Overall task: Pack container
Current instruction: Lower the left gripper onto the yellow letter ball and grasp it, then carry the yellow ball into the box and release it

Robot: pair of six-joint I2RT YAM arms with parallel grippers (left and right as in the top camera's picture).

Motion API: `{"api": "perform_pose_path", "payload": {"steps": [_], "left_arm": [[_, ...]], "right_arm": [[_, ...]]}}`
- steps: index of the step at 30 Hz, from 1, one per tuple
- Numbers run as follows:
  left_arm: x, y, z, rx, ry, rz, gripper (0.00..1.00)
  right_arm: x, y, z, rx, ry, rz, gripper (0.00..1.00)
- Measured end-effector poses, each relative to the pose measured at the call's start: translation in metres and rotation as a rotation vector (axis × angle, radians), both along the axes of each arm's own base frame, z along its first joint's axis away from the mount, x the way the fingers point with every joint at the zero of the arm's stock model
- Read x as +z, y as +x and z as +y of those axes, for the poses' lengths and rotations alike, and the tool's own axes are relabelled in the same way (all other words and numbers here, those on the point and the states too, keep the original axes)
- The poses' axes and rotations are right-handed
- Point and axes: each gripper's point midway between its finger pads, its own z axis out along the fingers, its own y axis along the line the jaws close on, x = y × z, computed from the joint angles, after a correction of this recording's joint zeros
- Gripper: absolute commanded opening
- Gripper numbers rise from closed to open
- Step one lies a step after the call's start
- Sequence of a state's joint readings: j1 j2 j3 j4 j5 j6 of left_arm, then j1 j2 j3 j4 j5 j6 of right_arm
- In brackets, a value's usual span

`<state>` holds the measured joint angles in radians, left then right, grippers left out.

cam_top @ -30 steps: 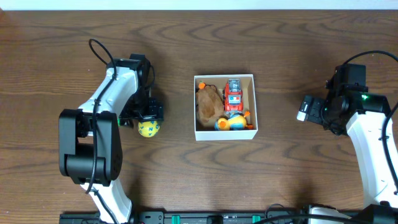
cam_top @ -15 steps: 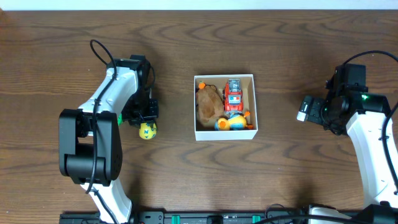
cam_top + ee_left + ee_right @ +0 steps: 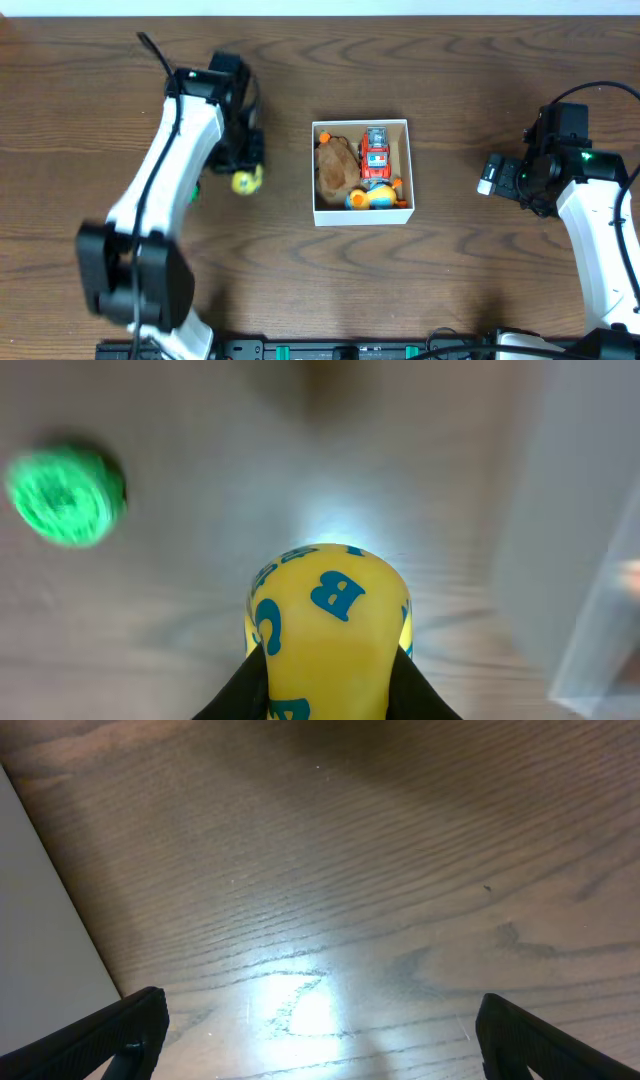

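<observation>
My left gripper point(image 3: 328, 682) is shut on a yellow toy point(image 3: 330, 630) with blue letters, its black fingers pressed on both sides. From overhead the toy point(image 3: 245, 181) hangs under this gripper point(image 3: 244, 168), left of the container point(image 3: 362, 216). The container is a white square box holding a brown plush point(image 3: 335, 166), a red truck point(image 3: 375, 152) and a yellow-orange toy point(image 3: 376, 196). Its white wall point(image 3: 585, 560) shows blurred at the right of the left wrist view. My right gripper point(image 3: 491, 173) stands open over bare wood, right of the box, with nothing between its fingers point(image 3: 130, 1025).
A green round object point(image 3: 67, 495) lies on the wood to the left of the held toy, blurred. The tabletop point(image 3: 330, 280) is dark wood grain. A pale strip point(image 3: 45, 920) runs along the left edge of the right wrist view.
My left gripper closed on the yellow toy, lifted it and moved it up and slightly right toward the box. The right arm stayed still.
</observation>
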<state>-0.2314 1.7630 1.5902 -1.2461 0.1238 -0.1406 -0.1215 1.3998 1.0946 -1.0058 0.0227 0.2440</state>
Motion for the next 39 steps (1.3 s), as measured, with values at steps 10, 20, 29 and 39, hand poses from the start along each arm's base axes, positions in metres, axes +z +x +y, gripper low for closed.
{"api": "perform_pose_path", "payload": {"steps": [10,20,29,39], "left_arm": [[0.086,-0.014,-0.128,-0.371,-0.156,-0.386,0.06],[0.003,-0.034,-0.19,-0.546,-0.102,-0.208,0.47],[-0.033,-0.032,-0.184,-0.546,-0.04,-0.133,0.79],[0.023,-0.029,-0.145,-0.467,-0.007,-0.239,0.98]], "right_arm": [[0.0,0.0,0.0,0.0,0.0,0.0,0.99],[0.0,0.0,0.0,0.002,0.0,0.0,0.99],[0.0,0.0,0.0,0.005,-0.001,0.001,0.99],[0.0,-0.001,0.0,0.017,-0.004,0.004,0.99]]}}
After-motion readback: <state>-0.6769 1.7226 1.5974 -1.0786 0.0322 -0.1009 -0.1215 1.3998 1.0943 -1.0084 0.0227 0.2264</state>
